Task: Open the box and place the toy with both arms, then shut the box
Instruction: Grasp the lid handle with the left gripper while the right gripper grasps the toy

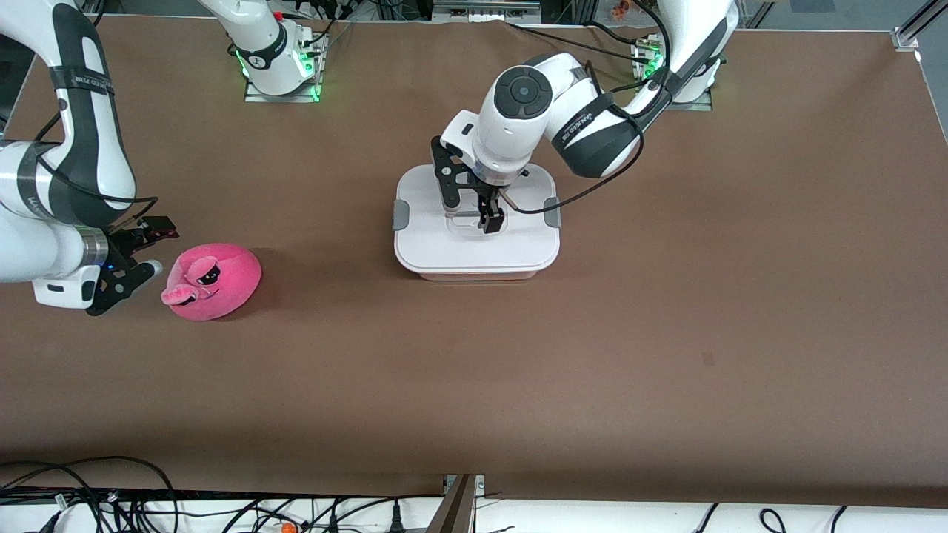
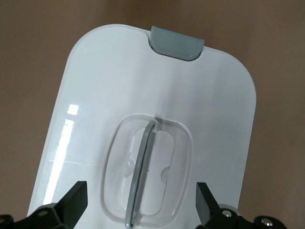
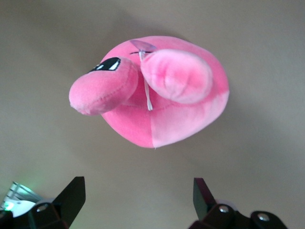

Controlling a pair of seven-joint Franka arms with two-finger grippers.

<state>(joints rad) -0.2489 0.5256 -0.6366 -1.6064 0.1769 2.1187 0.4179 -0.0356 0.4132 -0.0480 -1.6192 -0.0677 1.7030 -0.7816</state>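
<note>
Surface: brown matte table (image 1: 666,333), one sheet spanning the front view; cables run along the edge nearest the front camera.
Room: two arm bases stand at the table's top edge in the front view, with green lights at each.
Box: one rounded-rectangular translucent pinkish plastic tub with white lid (image 1: 474,244), near the table's middle, lid on; two grey side clips (image 1: 401,215) show, one at each short end.
Handle: one grey recessed handle (image 2: 145,174) in the lid's middle.
Toy: one round hot-pink plush with snout and black eyes (image 1: 215,281), on the table toward the right arm's end, well apart from the box.
Left gripper (image 1: 466,207): over the lid, fingers spread wide to either side of the handle, grasping nothing.
Right gripper (image 1: 137,259): just beside the plush, raised, fingers spread, holding nothing.
Open room: broad bare table lies nearer the front camera than both things, and toward the left arm's end.
</note>
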